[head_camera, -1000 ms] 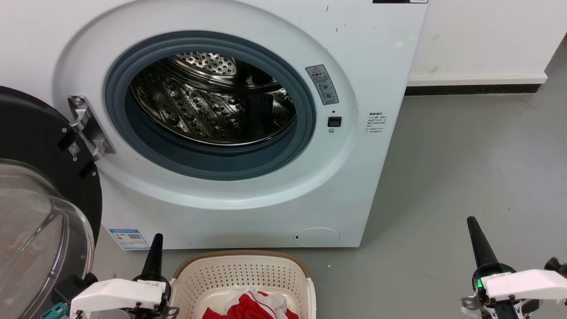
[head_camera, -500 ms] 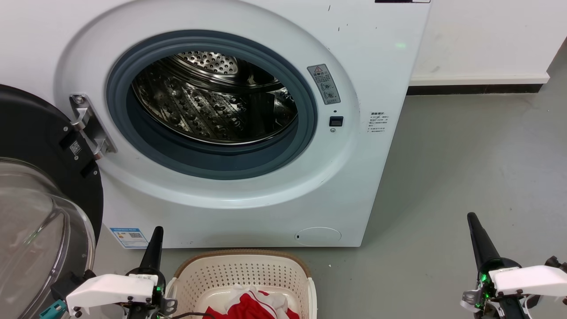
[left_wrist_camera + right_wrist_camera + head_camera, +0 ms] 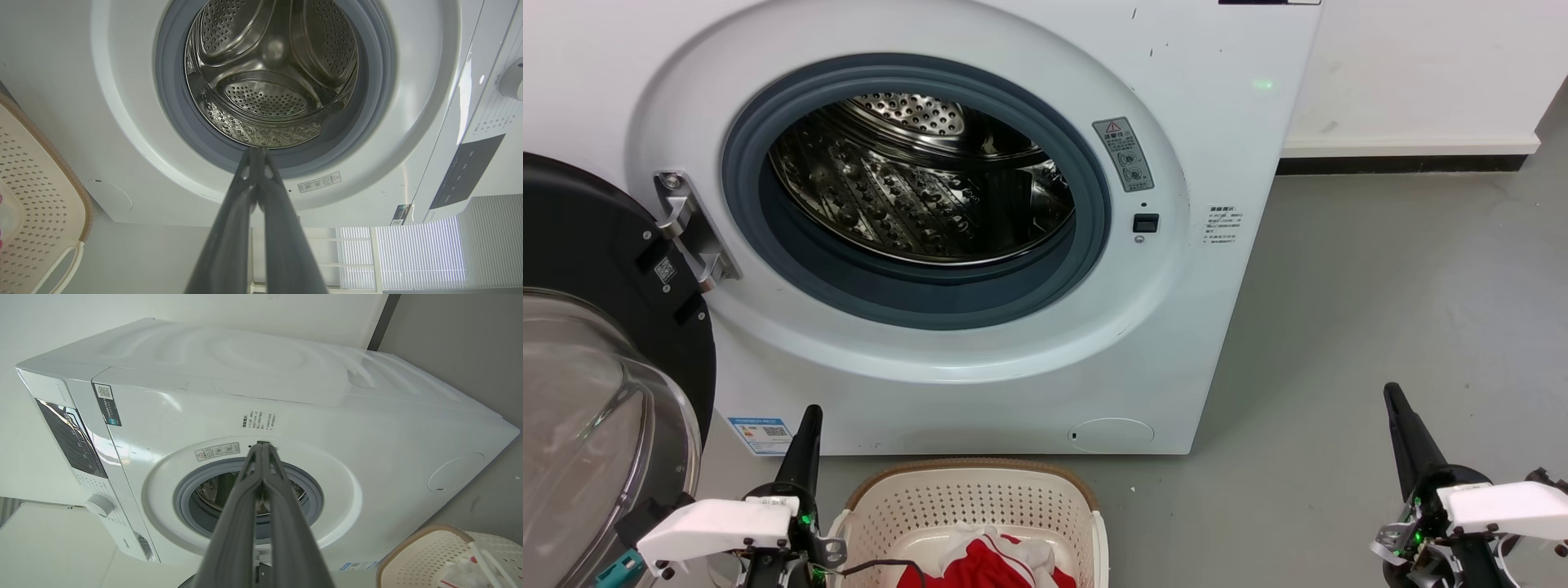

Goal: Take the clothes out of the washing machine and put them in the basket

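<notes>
My left gripper (image 3: 809, 415) and right gripper (image 3: 1393, 398) have edged slightly forward toward the washing machine (image 3: 1217, 106) (my head shifted a touch too), baring a black cable (image 3: 882, 563).

Washing machine (image 3: 1176, 327): white front-loader, glass door (image 3: 596, 392) swung open to the left, perforated steel drum (image 3: 923, 188) exposed. Basket (image 3: 968, 471): cream, brown rim, upright on the floor just in front of the machine. Clothes (image 3: 988, 565): red-and-white bundle crumpled inside the basket (partly cut off at frame edge).
</notes>
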`<state>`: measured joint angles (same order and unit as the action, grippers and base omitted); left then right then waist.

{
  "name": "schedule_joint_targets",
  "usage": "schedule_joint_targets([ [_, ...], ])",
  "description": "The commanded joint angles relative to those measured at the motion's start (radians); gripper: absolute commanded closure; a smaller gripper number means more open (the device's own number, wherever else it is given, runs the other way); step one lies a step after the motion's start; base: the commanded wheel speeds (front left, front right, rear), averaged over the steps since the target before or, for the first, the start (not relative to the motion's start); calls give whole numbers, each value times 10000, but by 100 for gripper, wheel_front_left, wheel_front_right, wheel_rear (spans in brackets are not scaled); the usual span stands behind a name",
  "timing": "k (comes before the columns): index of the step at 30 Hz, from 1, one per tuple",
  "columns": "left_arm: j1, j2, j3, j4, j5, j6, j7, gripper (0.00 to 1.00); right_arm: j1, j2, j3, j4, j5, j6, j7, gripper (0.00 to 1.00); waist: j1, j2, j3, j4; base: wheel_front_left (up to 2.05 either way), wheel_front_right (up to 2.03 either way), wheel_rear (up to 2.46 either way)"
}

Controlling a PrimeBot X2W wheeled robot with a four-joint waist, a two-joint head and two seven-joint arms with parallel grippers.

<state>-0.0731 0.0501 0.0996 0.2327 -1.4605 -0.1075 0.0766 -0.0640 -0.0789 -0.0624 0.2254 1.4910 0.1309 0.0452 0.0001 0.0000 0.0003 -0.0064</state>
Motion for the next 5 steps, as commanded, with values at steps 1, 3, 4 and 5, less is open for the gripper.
schedule_joint_targets([
  [1, -225, 2, 29, 12, -192, -80, 74, 100, -279, -12, -40, 10, 205, -2, 50, 100, -1, 0, 2, 4, 0, 0, 0],
  [3, -234, 2, 47, 29, -345, -98, 98, 100, -297, -7, -53, 32, 357, -2, 84, 100, -1, 0, 4, 10, 0, 0, 0],
  [4, -229, 2, 57, 37, -419, -106, 122, 100, -293, -4, -62, 41, 435, -2, 105, 100, -1, 0, 6, 13, 0, 0, 0],
  [5, -231, 2, 66, 47, -495, -115, 148, 100, -293, -1, -70, 55, 507, -2, 135, 100, -1, 0, 7, 16, 0, 0, 0],
])
